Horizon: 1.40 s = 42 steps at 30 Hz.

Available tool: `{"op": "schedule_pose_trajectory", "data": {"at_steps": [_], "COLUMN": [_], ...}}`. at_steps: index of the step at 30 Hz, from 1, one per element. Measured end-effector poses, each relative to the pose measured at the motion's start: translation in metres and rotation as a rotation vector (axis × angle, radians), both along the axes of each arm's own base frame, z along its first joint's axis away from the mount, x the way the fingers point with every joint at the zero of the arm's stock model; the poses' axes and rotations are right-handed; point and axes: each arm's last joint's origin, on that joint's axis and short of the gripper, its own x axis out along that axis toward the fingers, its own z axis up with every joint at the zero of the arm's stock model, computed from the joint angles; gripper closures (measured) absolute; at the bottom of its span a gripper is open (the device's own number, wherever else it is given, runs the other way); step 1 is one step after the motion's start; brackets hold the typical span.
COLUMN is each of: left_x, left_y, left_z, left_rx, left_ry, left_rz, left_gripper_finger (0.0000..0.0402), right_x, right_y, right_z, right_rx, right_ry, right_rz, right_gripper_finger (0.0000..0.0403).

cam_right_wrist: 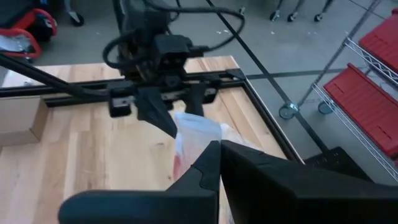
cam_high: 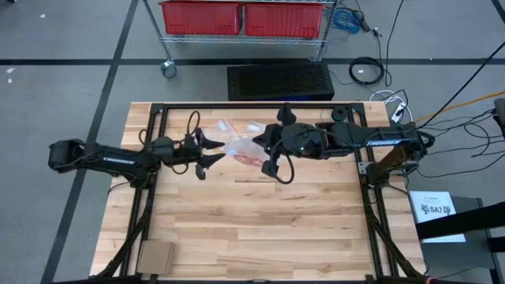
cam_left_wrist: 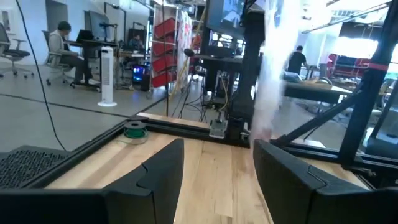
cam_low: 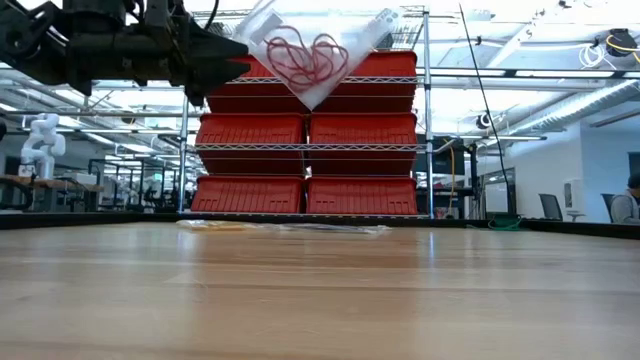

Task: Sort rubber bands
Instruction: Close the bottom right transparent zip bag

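Robotics lab (red bins (cam_low: pixel 305 160), workstations)

White sheet (cam_high: pixel 436 211) off table's right: "SA7", partly legible.

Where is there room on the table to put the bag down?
The near half of the table is bare, apart from cardboard at one corner. It is crowded at the far edge, around other bags and both grippers.

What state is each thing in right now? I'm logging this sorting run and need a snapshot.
Left gripper: open, beside the bag, holding nothing.
Right gripper: shut on the clear plastic bag.
Clear plastic bag: lifted above the table, hanging from the right gripper.
Red rubber bands: bunched inside the lifted bag.
Other clear bags: lying flat on the wooden table.
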Motion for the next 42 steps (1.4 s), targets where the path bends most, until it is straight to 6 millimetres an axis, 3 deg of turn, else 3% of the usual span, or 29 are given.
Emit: {"op": "schedule_pose_trajectory", "data": {"at_steps": [12, 16, 24, 34, 42], "left_x": [0.003, 0.005, 0.008, 0.008, 0.01], "left_y": [-0.001, -0.001, -0.001, 0.0, 0.0], "left_z": [0.01, 0.012, 0.016, 0.012, -0.005], "left_rx": [0.007, 0.014, 0.066, 0.089, 0.068], "left_ry": [-0.092, -0.094, -0.1, -0.057, 0.114], "left_rz": [-0.049, -0.048, -0.076, -0.077, -0.086], "left_gripper_finger": [0.0221, 0.0263, 0.0392, 0.0399, 0.04], "right_x": [0.0, 0.001, -0.001, -0.017, -0.027], "right_y": [0.009, 0.011, 0.015, 0.01, 0.002], "right_z": [0.002, 0.003, 0.001, -0.021, -0.035], "right_rx": [-0.013, -0.014, -0.013, 0.027, 0.071], "right_ry": [-0.023, -0.033, -0.009, 0.232, 0.356], "right_rz": [0.034, 0.046, 0.056, -0.058, -0.159], "right_gripper_finger": [0.0403, 0.0403, 0.0403, 0.0403, 0.0403]}}
